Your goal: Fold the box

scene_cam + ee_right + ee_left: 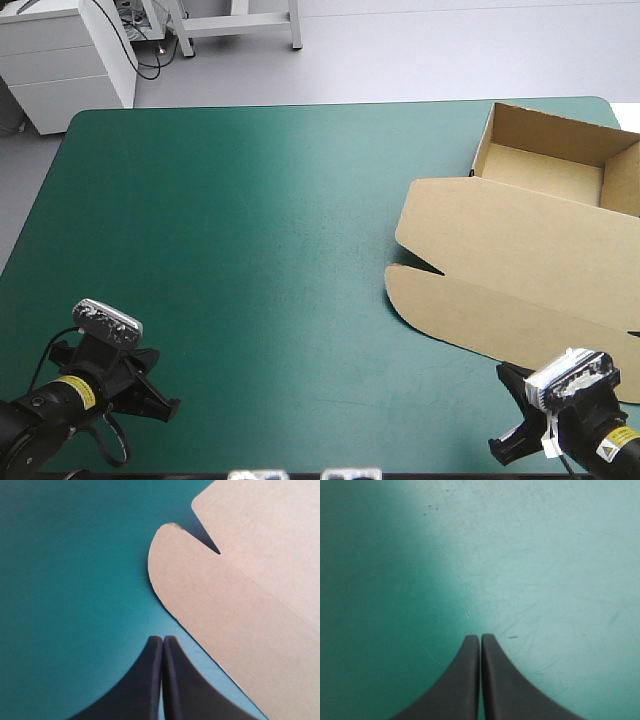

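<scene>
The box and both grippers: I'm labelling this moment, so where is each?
box (pixel 510 250), high view, on its flat lid panel.
left gripper (pixel 480 638), left wrist view, where its shut fingertips meet.
right gripper (pixel 163 639), right wrist view, where its shut fingertips meet.

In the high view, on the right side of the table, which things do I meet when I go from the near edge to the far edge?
The right gripper → the box's flat lid → its open tray → the far edge of the teal-green cover.
</scene>
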